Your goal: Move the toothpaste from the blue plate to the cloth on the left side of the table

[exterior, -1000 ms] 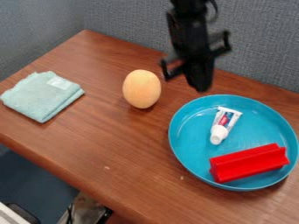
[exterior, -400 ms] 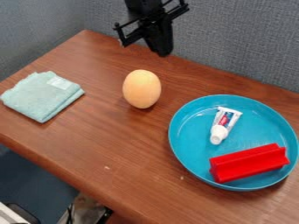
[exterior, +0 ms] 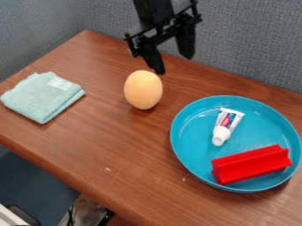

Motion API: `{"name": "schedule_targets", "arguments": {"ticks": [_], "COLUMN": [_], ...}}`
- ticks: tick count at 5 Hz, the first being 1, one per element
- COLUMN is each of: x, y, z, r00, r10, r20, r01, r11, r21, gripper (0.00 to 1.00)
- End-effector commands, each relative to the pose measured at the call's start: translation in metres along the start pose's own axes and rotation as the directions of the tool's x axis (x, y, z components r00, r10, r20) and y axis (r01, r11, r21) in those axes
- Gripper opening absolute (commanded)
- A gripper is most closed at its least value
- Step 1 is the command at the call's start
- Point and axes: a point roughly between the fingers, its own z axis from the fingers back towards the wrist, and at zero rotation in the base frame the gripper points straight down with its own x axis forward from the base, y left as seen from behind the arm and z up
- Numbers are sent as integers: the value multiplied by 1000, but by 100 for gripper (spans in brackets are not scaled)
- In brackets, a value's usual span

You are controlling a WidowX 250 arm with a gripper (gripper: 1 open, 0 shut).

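- Fingers [exterior: 154,64] spread wide, holding nothing; gripper [exterior: 170,53] hangs above the orange egg [exterior: 143,89], well apart from the target.
- Toothpaste [exterior: 223,126] lies in the blue plate [exterior: 192,139], beside the red block [exterior: 252,163].
- Recommended: straddle the tube across its width, clear of the block.
- Cloth [exterior: 41,94] awaits at the table's [exterior: 118,141] left.

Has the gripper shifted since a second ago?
Yes. The gripper was near the blue plate's upper rim; now it is further left, above the orange egg.
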Motion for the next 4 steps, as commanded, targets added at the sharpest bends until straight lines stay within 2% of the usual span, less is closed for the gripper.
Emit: {"name": "schedule_targets", "arguments": {"ticks": [1,2,3,4], "x": [-17,-33,-43,-46], "y": [-9,-15,-22,-25], "z": [5,-16,-37,-60], "r00": [995,986,973,963], "r10": [-92,-158,-225,-263], "r20": [45,52,57,63], "r01": [93,158,224,261], "r11": [995,987,974,964], "r21": [-25,-1,24,43], "gripper": [100,100,100,100]}}
